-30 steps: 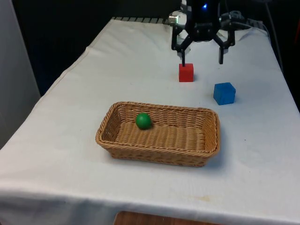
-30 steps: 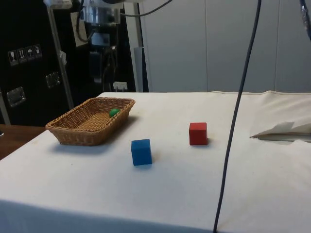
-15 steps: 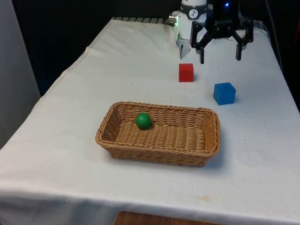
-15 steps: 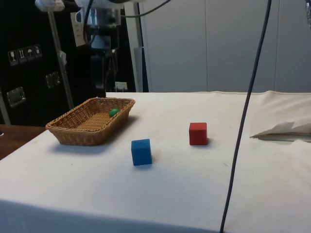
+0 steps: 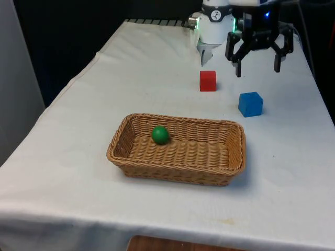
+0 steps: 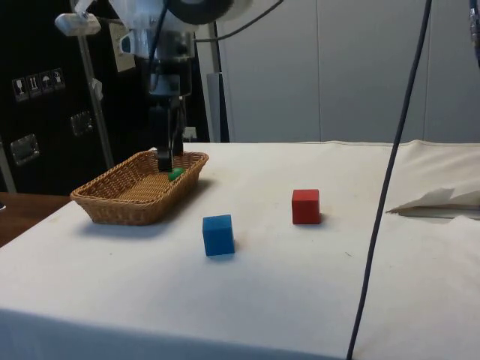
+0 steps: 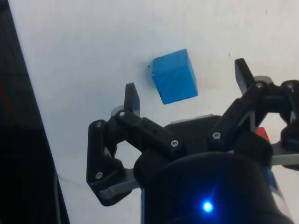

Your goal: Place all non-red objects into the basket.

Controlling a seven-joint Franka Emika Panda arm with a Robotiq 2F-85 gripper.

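Inside woven wicker basket (image 5: 233, 140) we see small green ball (image 5: 160, 134) already lying: one non-red object done. Blue cube (image 5: 250, 103) sits on white-clothed desk (image 5: 78, 130), apart from basket: left to do. Red cube (image 5: 208, 80) rightly stays put. Black two-finger pincer (image 5: 258, 67) hovers above blue cube, fingers spread, grasping nothing. We judge task roughly half finished.

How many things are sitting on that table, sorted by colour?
Green: 1, the ball, lying inside the basket.
Blue: 1, the blue cube, on the cloth.
Red: 1, the red cube, on the cloth.
Tan wicker: 1, the basket.
Total: 4.
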